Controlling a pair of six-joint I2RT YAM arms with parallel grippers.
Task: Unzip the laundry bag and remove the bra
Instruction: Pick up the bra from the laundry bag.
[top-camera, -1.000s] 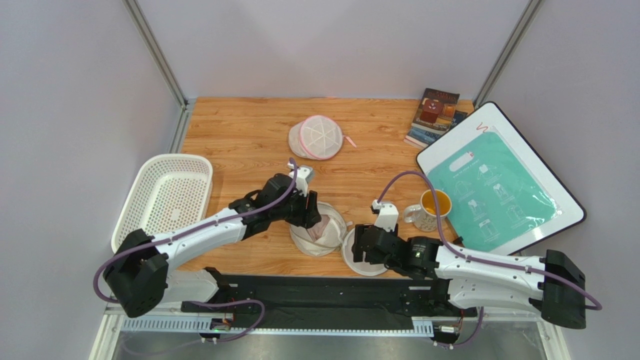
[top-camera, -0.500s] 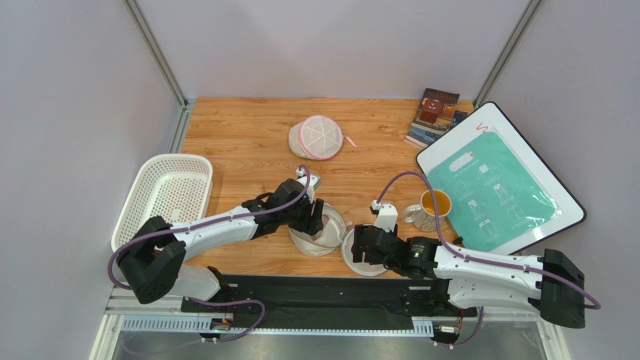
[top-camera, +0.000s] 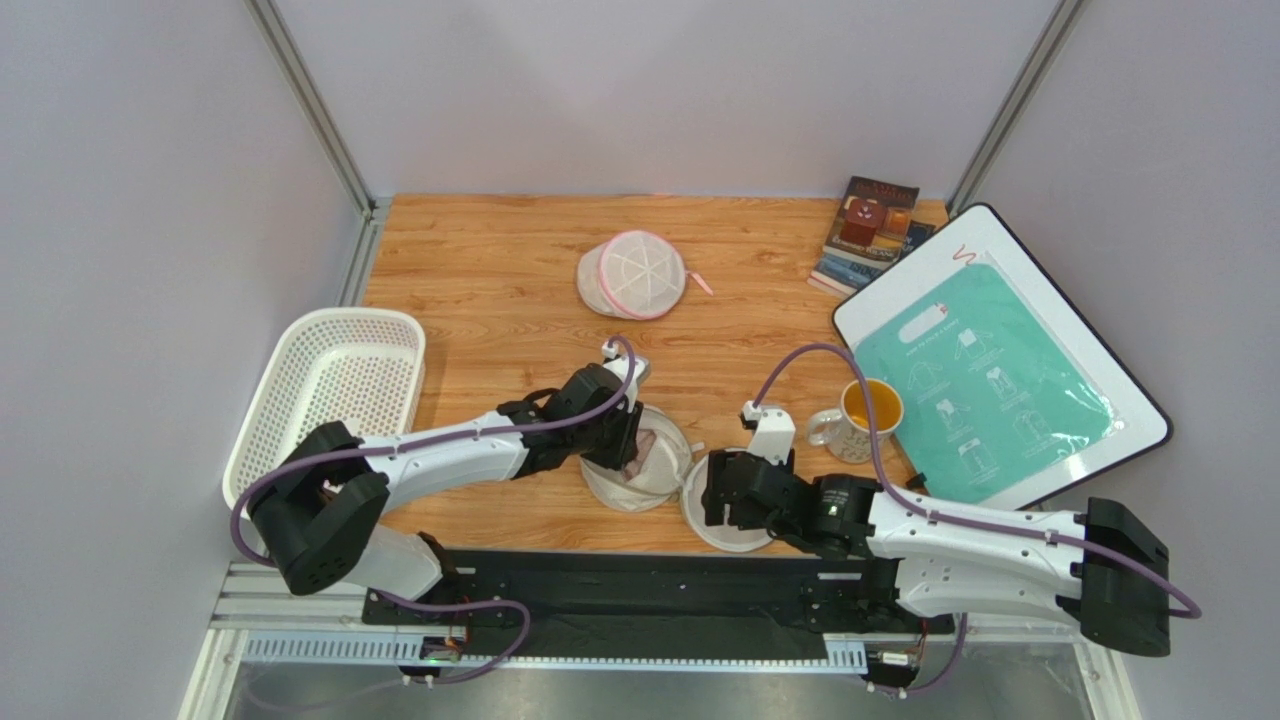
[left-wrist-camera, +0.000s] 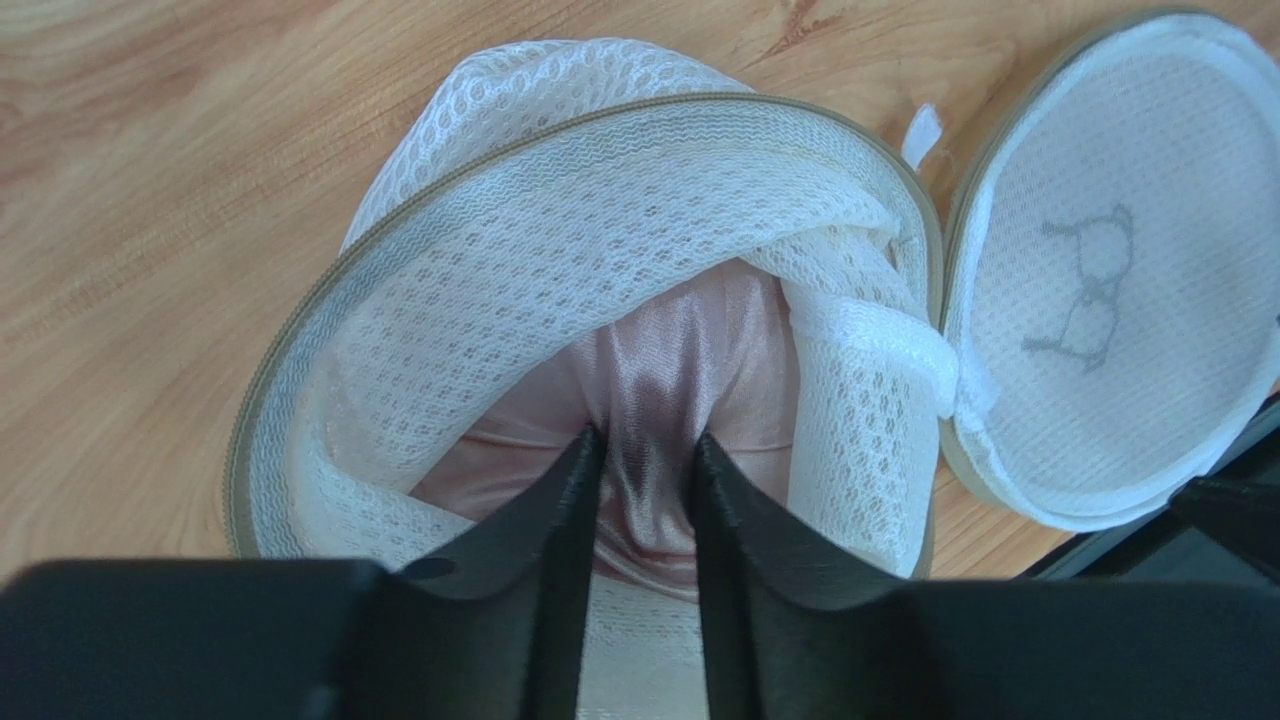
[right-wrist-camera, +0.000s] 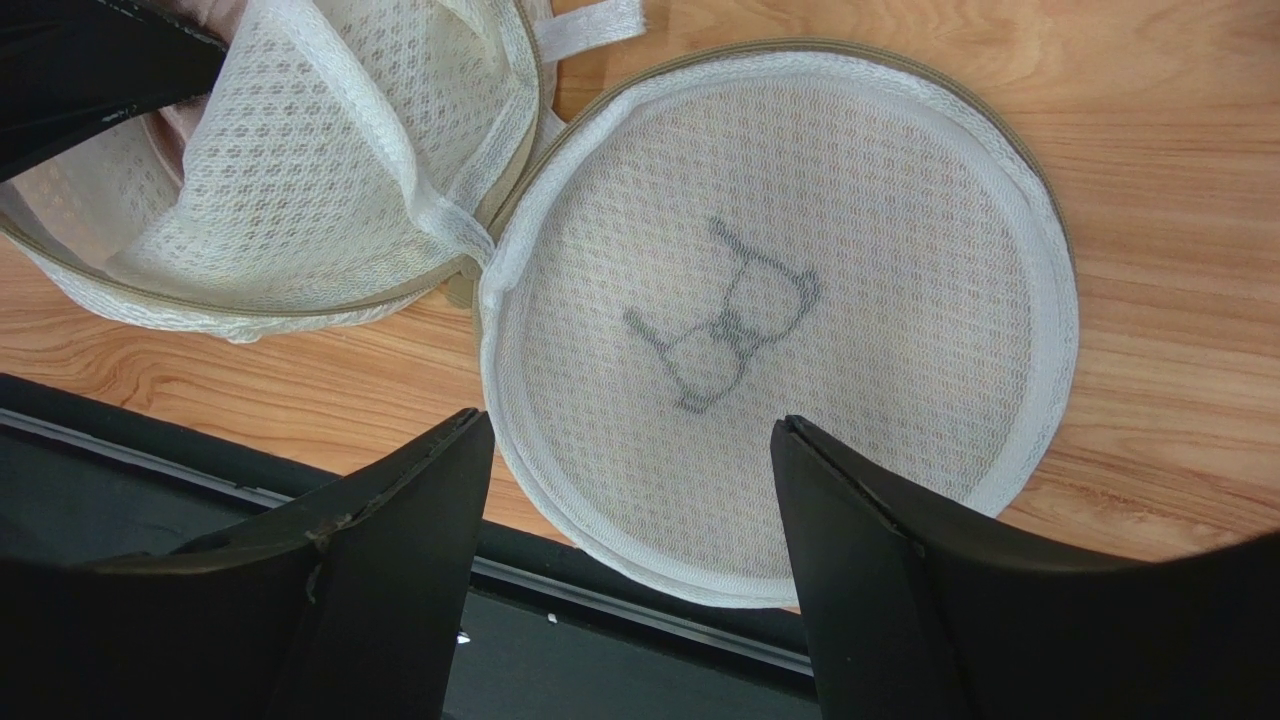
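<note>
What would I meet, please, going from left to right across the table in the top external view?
white basket → laundry bag → mug → teal-and-white board

The laundry bag lies unzipped near the 6 o'clock edge of the surface. It is a round pouch of beige-white mesh with a tan zip round its rim. Its lid, showing a dark bra pictogram, lies open at about 4 o'clock of the bowl half, joined to it at one spot. The bowl half gapes, with mesh folded inward. Inside sits the bra, shiny dusty pink and bunched, one fold pinched between the fingers of the left tool.
</note>
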